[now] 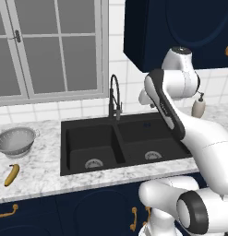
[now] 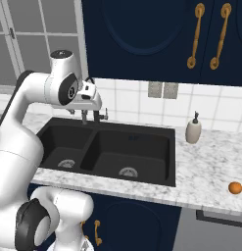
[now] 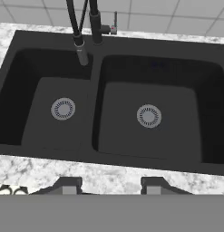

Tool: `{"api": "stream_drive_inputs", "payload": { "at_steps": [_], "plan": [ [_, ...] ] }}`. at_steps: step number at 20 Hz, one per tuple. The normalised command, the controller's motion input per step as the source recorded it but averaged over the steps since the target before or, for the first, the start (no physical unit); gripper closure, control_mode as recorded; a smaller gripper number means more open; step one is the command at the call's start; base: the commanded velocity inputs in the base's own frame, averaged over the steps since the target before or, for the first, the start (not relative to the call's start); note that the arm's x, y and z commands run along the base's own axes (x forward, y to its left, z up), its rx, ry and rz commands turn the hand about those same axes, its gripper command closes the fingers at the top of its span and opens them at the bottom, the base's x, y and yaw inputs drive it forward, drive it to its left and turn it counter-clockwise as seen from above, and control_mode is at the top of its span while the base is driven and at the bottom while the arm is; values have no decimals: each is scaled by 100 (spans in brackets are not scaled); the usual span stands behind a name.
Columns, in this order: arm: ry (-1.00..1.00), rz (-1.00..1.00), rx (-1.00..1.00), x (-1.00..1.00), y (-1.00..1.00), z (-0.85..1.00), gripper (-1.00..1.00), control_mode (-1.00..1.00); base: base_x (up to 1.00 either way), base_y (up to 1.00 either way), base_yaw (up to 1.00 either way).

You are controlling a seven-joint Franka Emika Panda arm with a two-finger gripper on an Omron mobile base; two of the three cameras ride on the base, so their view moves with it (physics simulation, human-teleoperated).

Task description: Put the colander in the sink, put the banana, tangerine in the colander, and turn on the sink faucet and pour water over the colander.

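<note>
The colander (image 1: 15, 141) sits on the counter left of the sink (image 1: 120, 143), untouched; the first step is pending, and the empty gripper (image 3: 105, 185), fingers partly apart above the sink, must reach leftward

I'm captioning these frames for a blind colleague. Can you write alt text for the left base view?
A matte black double-basin sink sits in a marble counter below a window, a tall black faucet behind its divider. On the counter to its left stand a silver colander and, nearer, a banana. The white robot arm rises at right.
</note>
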Motion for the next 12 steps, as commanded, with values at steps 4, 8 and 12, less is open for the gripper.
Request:
{"api": "stream_drive_inputs", "payload": {
  "at_steps": [4,8,12],
  "plan": [
    [0,0,0,0,0,-6,-100,-100,0,0,0],
    [0,0,0,-2,3,-2,-100,-100,0,0,0],
    [6,1,0,-62,46,-44,-100,-100,0,0,0]
  ]
}}
